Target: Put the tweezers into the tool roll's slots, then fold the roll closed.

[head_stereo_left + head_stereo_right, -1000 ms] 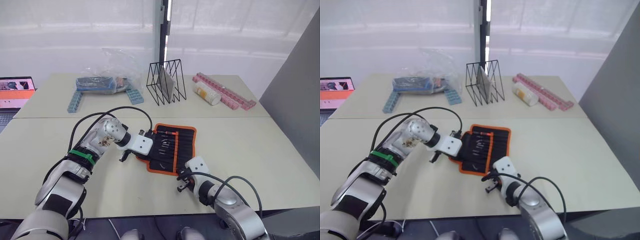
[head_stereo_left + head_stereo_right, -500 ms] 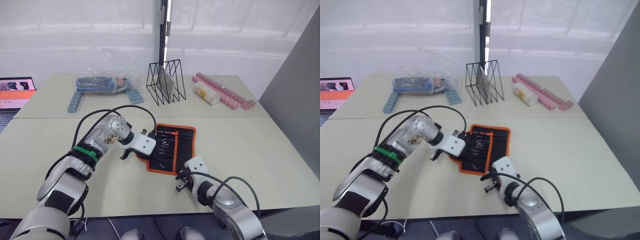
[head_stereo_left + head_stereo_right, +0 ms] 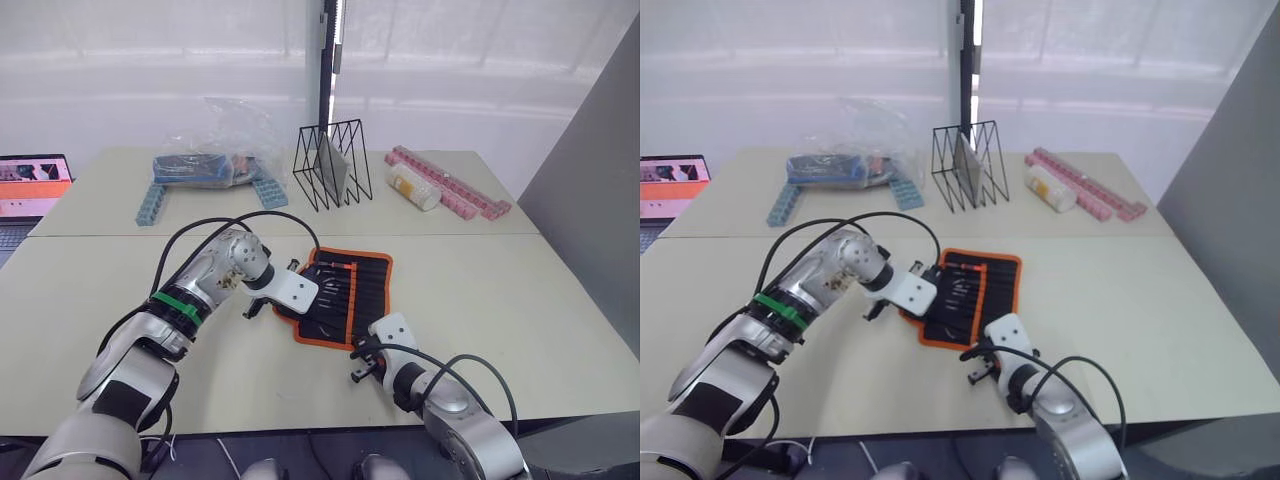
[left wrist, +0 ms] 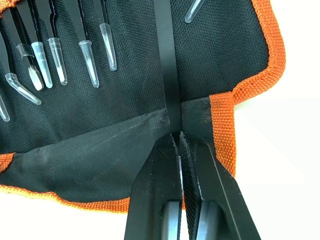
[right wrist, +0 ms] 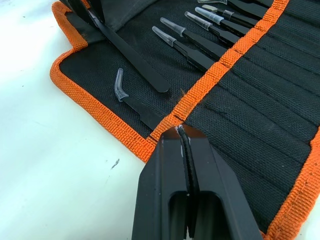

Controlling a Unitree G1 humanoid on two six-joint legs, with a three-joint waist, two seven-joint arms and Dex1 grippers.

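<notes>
the tool roll (image 3: 345, 296) lies open and flat near the middle of the pale table (image 3: 520, 290), orange trim around its black fabric, with several of the tweezers (image 5: 186, 46) tucked tail-first into the slots (image 5: 260, 100) and their clear-capped tips lying out on the inner flap. the left gripper (image 4: 178, 137) sits at the roll's left edge, its two black fingers pressed together on the end of a long black tweezer (image 4: 166, 60) that lies straight across the flap, just beside a corner of the orange trim. the right gripper (image 5: 183, 131) rests at the roll's near edge, fingers together over the orange band, nothing visible between them. beyond the roll stand a black wire rack (image 3: 332, 163), a clear plastic bag (image 3: 225, 140) over blue blocks, a white bottle (image 3: 414, 187) beside a pink strip, and a laptop (image 3: 30, 190) at the far left.
</notes>
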